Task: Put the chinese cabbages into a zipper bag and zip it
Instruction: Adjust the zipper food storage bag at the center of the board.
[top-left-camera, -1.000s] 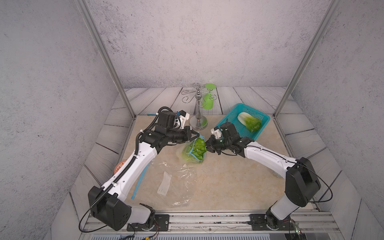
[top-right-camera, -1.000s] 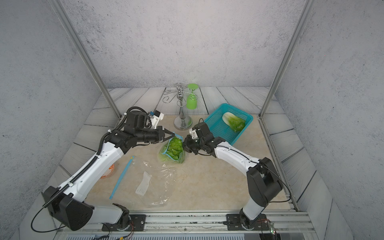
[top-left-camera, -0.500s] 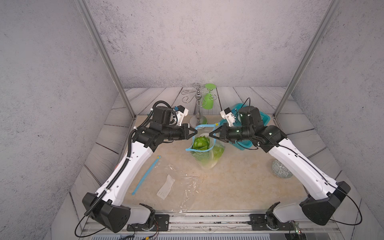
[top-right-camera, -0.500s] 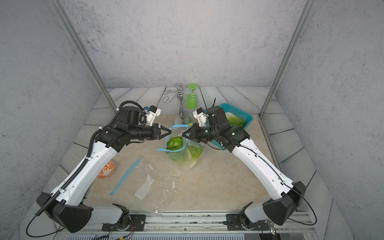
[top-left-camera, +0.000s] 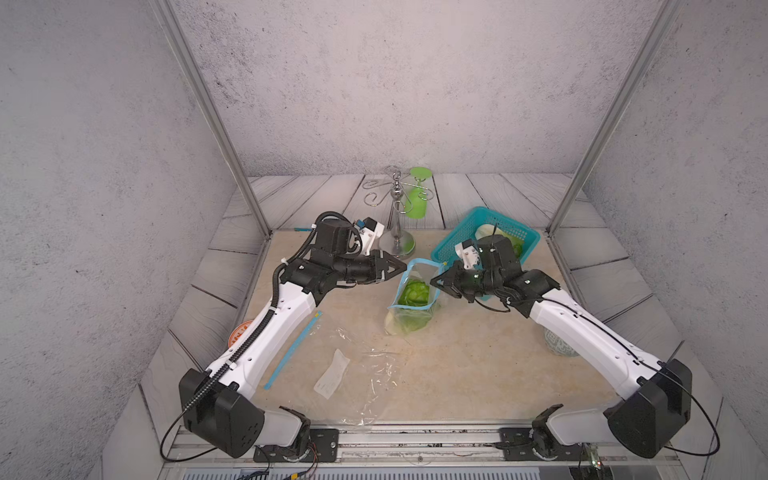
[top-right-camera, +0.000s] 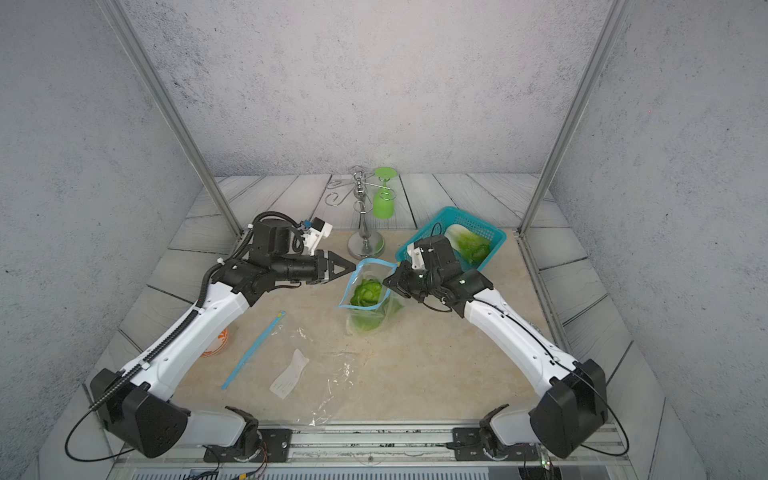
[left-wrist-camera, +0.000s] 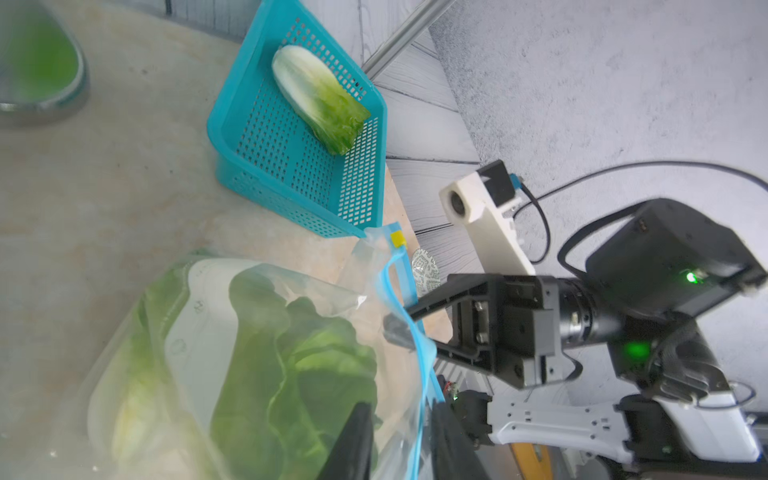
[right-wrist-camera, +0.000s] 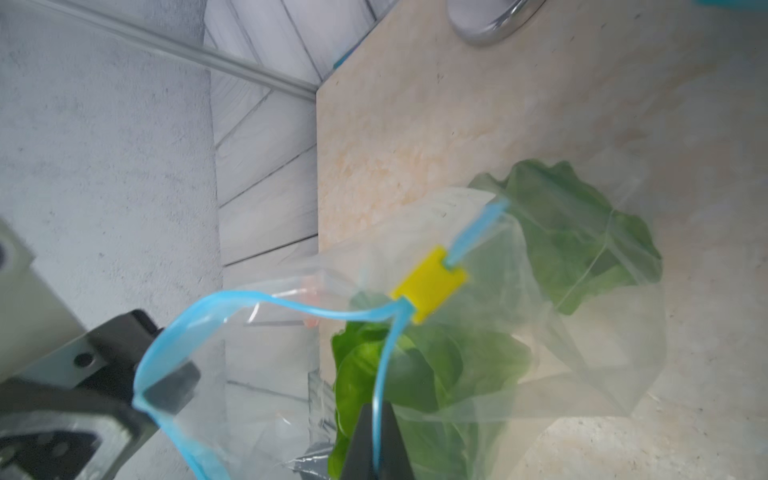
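Though two chinese cabbages (top-left-camera: 412, 293) seem to sit inside the zipper bag (top-left-camera: 423, 272), which stands upright at the middle of the table (top-left-camera: 457, 374), a third cabbage (left-wrist-camera: 320, 104) lies in the blue basket (left-wrist-camera: 266, 137) at the far right, so filling looks unfinished. The zip gapes wide, its yellow slider (right-wrist-camera: 428, 282) at the rim's far right corner, and zipping is not begun. On the rim's right side the right gripper (top-left-camera: 434, 282) is clenched. At the rim's left the left gripper (top-left-camera: 402, 266) has its jaws parted, the rim running loose between them.
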